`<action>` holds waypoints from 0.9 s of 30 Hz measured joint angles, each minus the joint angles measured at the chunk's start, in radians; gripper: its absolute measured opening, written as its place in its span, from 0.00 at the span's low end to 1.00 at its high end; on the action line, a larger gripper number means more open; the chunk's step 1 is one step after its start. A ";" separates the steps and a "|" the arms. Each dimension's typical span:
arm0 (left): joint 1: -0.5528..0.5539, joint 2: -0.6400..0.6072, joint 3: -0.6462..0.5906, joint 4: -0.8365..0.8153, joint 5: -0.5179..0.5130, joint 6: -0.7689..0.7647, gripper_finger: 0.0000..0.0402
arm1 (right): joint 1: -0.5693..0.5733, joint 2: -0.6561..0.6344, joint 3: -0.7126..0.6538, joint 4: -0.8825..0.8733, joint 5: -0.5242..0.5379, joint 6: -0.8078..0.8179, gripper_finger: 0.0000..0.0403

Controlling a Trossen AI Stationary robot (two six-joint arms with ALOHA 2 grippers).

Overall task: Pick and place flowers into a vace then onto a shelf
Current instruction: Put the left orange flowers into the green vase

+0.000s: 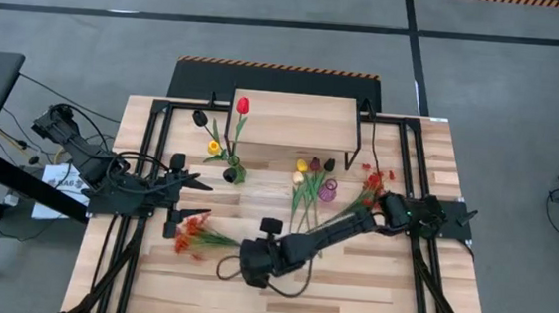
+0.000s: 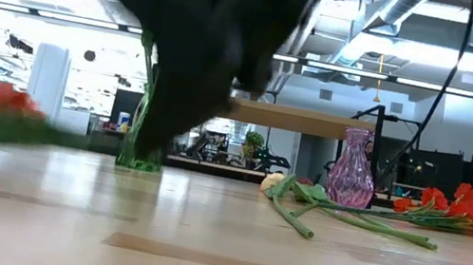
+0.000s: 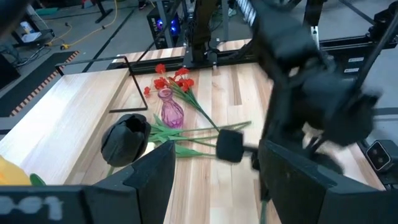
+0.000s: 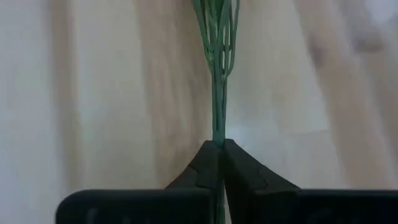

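**Stem pinched, lift under way**

With my right gripper (image 4: 217,144) clenched on the thin green stem (image 4: 217,106) of the red-orange blossom spray (image 1: 192,232), I am at the pick step, low over the near part of the table (image 1: 368,303). My two fingers meet around the stem's end with almost no gap between them; the spray itself is already off the planks, its blossoms pointing toward my left side.

Next, as I judge it, I must lift the spray higher and turn it stem-down to feed it into a vase. The stem is slender and may swivel in so narrow a pinch.

Farther out, my left gripper (image 1: 194,182) hangs with its fingers spread, holding nothing, near the green vase (image 1: 232,173), which already carries a red tulip (image 1: 243,105), a yellow one and a dark one. To the right of that, loose tulips (image 1: 310,169) and another red spray (image 1: 373,179) lie around the pink glass vase (image 2: 350,179). Farthest off stands the shelf (image 1: 297,121), its plank top bare.
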 joint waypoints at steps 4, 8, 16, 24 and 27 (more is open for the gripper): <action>0.000 0.000 0.000 0.000 0.000 -0.001 0.55 | 0.033 -0.048 0.003 -0.045 0.035 -0.008 0.00; 0.000 0.000 0.000 0.000 0.000 -0.004 0.55 | 0.061 -0.102 0.004 -0.103 0.030 -0.020 0.00; 0.000 0.000 0.000 0.000 -0.038 0.005 0.55 | 0.141 -0.192 0.004 -0.167 -0.015 -0.132 0.00; 0.000 0.000 0.000 0.000 -0.041 0.011 0.55 | 0.207 -0.262 0.006 -0.074 -0.026 -0.344 0.00; 0.000 0.000 0.000 0.000 -0.042 0.012 0.55 | 0.219 -0.297 0.006 -0.020 -0.025 -0.432 0.00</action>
